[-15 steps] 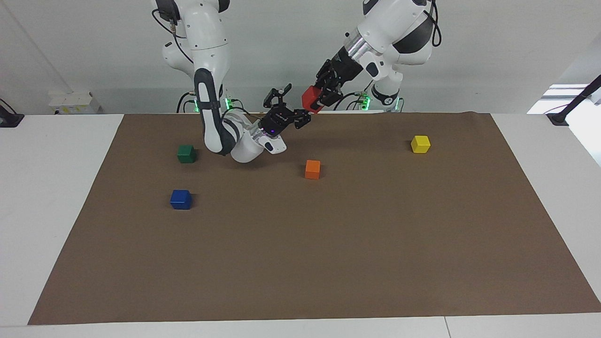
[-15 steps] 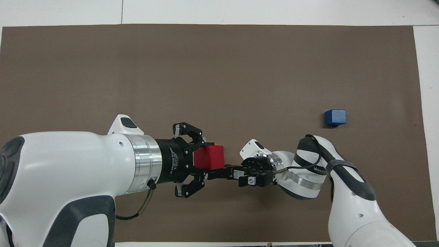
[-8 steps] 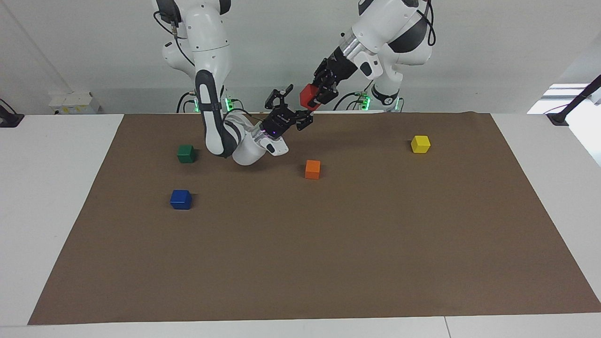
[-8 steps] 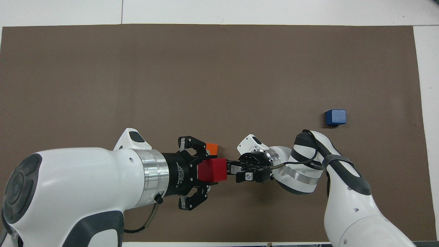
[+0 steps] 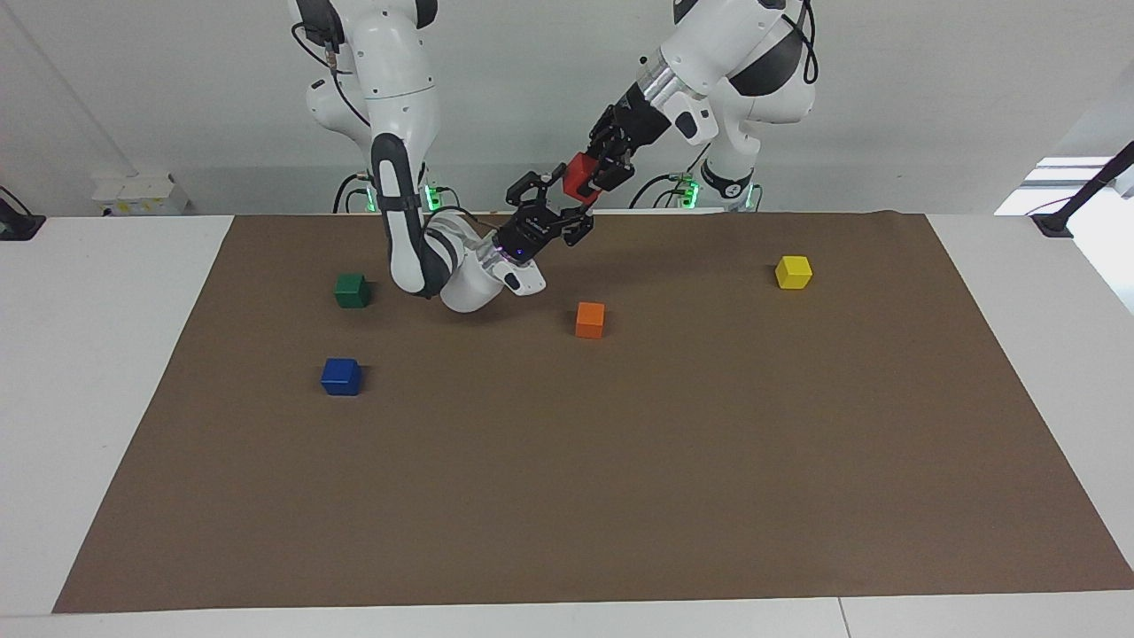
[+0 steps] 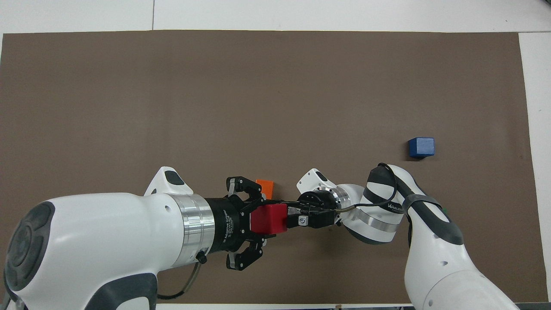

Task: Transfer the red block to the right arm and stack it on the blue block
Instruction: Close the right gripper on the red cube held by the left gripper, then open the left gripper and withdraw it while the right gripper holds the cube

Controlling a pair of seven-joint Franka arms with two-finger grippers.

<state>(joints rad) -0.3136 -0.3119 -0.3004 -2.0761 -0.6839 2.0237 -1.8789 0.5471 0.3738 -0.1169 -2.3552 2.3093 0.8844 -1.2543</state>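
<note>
Facing view: left gripper (image 5: pixel 592 182) is gripping the red block (image 5: pixel 580 178) in the air over the mat's robot-side edge, approx mid-length. Vs a sec ago it's sitting no higher, and the right gripper (image 5: pixel 556 206) hasn't risen either, fingers spread wide & now bracketing the block's lower end; can't tell if touching. So handover is lining up; the right gripper's close and the left's release are not done yet. Blue block (image 5: pixel 340 377) is waiting untouched twd the right arm's end, well apart from the green block (image 5: pixel 352 290). Orange block (image 5: pixel 590 320) is lying below the handover spot; yellow block (image 5: pixel 793 272) is sitting nr the left-arm end.
</note>
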